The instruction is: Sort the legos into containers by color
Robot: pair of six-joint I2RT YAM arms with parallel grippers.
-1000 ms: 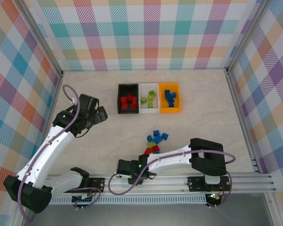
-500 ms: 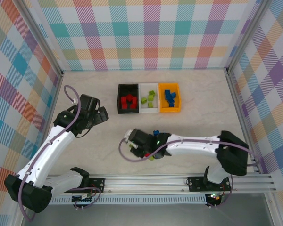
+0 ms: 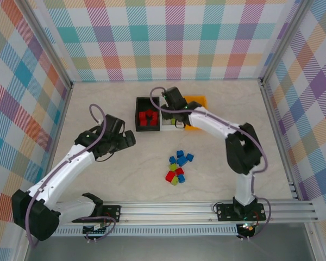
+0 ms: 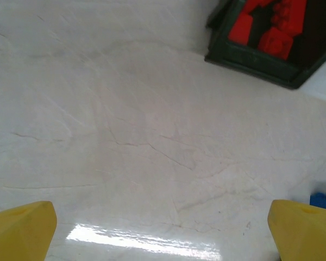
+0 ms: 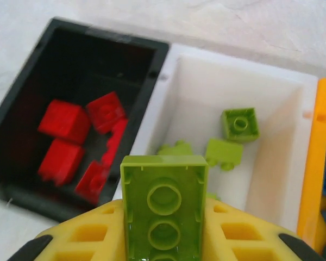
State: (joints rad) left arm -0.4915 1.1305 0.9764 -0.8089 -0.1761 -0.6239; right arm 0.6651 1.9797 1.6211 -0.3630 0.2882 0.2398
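Note:
My right gripper (image 5: 164, 223) is shut on a lime green lego (image 5: 164, 185), its hollow underside facing the camera. It hangs above the near rim where the black container (image 5: 22, 109) meets the white container (image 5: 271, 81). The black one holds several red legos (image 5: 62, 120), the white one green legos (image 5: 239, 124), and the orange container (image 5: 318, 157) blue ones. From above, the right gripper (image 3: 168, 107) covers part of the white container (image 3: 172, 129). My left gripper (image 4: 163, 231) is open over bare table, left of the containers (image 3: 131, 138). A pile of loose legos (image 3: 177, 166) lies mid-table.
A blue lego (image 4: 323, 200) lies by the left gripper's right fingertip (image 4: 307, 228). The black container (image 4: 261, 57) is ahead of it to the right. Checkered walls and metal posts (image 3: 65, 81) enclose the table on three sides.
The right arm swung from the near table edge past the pile to over the containers, carrying the green lego. The left gripper moved slightly right, still open.

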